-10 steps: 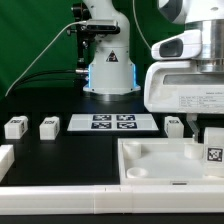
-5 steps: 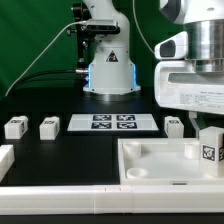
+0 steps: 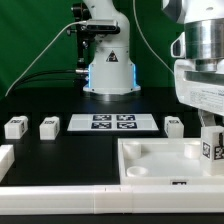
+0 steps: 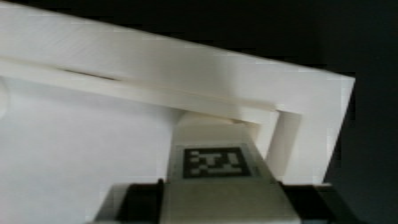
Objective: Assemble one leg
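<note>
Across the black table in the exterior view, three small white chunky plastic blocks with tags sit loose: one [image 3: 15,127] at the exterior view's far left, a second [image 3: 48,127] just beside it, and a third [image 3: 174,125] past the marker board [image 3: 111,122], the thin flat white board with four tags lying between them. In the foreground lies the large white square tray-like plastic piece with round corner recesses [image 3: 160,160]. At the exterior view's right edge, the Panda's gripper [image 3: 212,140] hangs over that piece's near right corner with the leg [image 3: 213,150], a small white tagged plastic block taller than wide, upright between its jaws.

The wrist view shows the leg [image 4: 217,160] seated between the two dark fingers [image 4: 134,203], tag facing the camera, its far end close to the raised white wall and inner corner of the tray-like piece [image 4: 267,90]. The jaws appear closed on the leg's sides, parted only by its width.

The step in hand looks like turning the leg in a corner recess to screw it in. The next move likely calls for turning the gripper back, then twisting the leg further in. How far the leg is already screwed in cannot be told from either view.
</note>
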Motion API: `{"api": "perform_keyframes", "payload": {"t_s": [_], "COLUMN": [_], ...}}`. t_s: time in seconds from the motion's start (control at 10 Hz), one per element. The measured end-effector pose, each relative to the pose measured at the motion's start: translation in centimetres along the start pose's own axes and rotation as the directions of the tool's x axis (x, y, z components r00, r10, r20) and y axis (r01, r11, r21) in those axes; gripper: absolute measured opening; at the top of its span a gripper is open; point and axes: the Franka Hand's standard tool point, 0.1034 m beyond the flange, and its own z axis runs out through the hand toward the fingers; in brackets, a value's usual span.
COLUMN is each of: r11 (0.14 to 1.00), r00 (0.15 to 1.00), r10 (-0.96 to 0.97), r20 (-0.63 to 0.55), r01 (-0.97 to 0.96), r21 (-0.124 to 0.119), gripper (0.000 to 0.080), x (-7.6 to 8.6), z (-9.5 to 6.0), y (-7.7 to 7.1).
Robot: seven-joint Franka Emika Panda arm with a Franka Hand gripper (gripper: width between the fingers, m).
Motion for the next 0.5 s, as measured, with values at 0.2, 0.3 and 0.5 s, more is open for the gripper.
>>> {"api": "perform_keyframes", "payload": {"t_s": [0.2, 0.3, 0.5], "r11": [0.996, 0.995, 0.963], "r00": [0.996, 0.995, 0.963], "r10": [-0.094, -0.102, -0.271], "r20": [0.000, 0.000, -0.002], "r01": [0.094, 0.102, 0.271], "r21": [0.000, 0.000, -0.002], "gripper": [0.0610, 0.0610, 0.0648], "x": [-0.01, -0.03, -0.02], "z": [0.00, 0.00, 0.02], "y": [0.00, 0.00, 0.02]}}
